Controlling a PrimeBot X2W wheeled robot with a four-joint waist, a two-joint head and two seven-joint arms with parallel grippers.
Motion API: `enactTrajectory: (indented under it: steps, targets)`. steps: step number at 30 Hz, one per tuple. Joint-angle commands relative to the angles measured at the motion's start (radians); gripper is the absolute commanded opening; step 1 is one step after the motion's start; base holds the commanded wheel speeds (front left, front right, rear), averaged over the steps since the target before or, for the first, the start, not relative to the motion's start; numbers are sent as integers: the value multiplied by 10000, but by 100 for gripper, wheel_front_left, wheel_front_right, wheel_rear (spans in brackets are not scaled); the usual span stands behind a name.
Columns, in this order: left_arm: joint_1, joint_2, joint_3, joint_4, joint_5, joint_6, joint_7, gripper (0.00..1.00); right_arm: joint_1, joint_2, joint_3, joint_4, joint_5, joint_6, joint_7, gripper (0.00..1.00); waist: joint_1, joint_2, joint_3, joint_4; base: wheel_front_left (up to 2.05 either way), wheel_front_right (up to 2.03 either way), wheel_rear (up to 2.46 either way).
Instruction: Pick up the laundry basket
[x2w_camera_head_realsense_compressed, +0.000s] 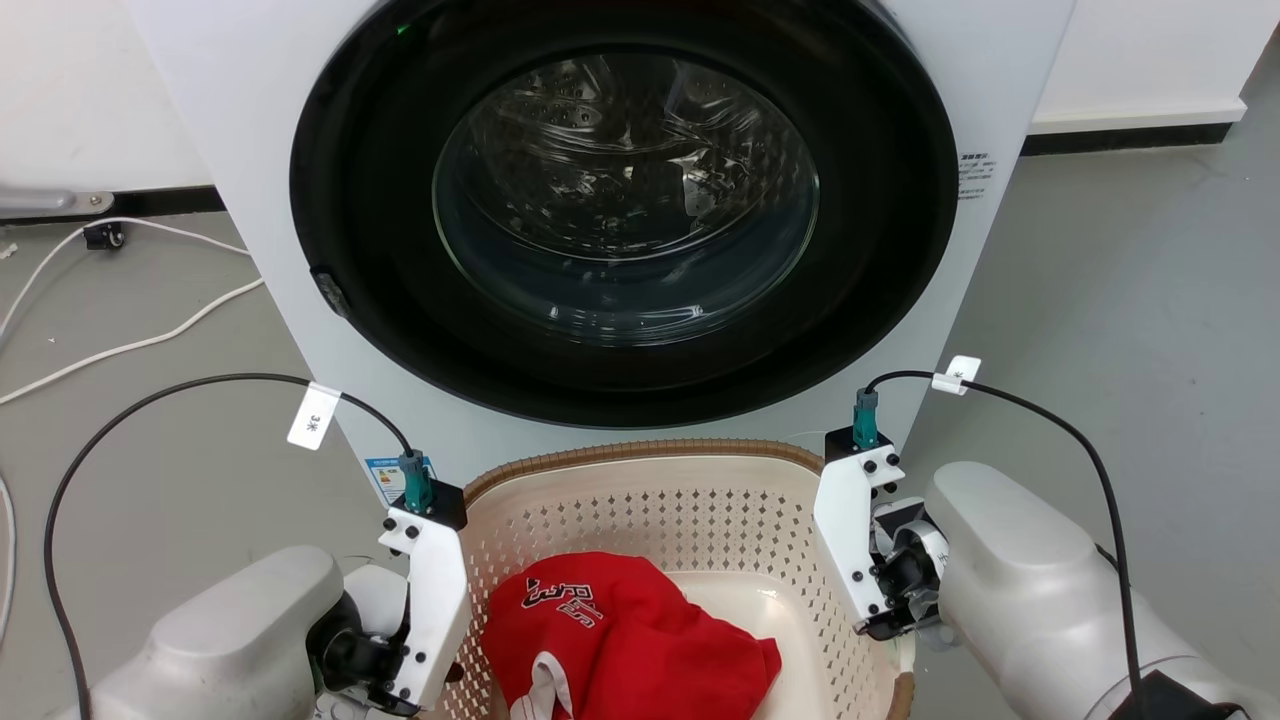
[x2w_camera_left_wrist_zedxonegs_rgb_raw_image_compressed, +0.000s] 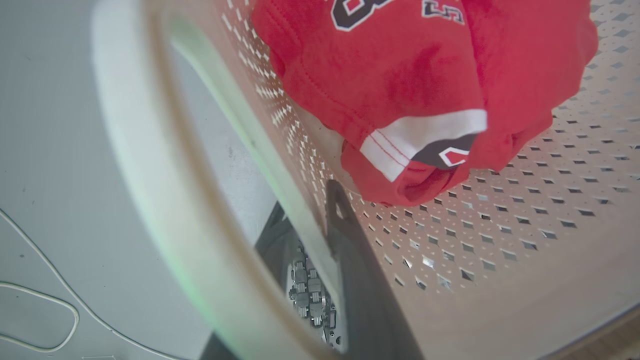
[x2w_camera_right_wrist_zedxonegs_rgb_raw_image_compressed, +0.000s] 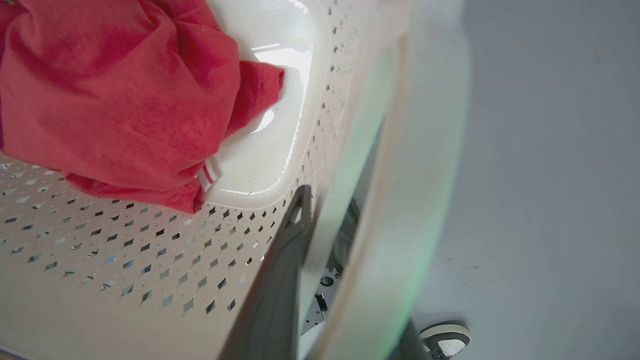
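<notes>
Straddling the laundry basket (x2w_camera_head_realsense_compressed: 690, 520) walls, fingers (x2w_camera_left_wrist_zedxonegs_rgb_raw_image_compressed: 352, 270)

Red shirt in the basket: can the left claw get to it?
Probably yes. The left claw straddles the basket wall, one finger inside, and the shirt lies just past its tip with nothing between. It would have to leave the wall first.

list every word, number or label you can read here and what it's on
"3米": white tag on the left arm's black cable.
Red garment in the laundry basket: black-and-white print, too stylised and creased to read.
Washer: side sticker and blue label, too small.
Right cable's tag: too small.
</notes>
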Motion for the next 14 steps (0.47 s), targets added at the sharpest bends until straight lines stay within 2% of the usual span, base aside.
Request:
enactTrajectory:
  steps: [1,14]
  targets:
    - [-88,-88,-84,-86,68,-185,31,0,-226,28,57,-62,23,37,-80,0,0,0,8,-14,0,0,0]
    - [-76,-115,-83,-32,48,-185,-33,0,-326,31,244,30,193,40,-135,0,0,0,10,-98,0,0,0]
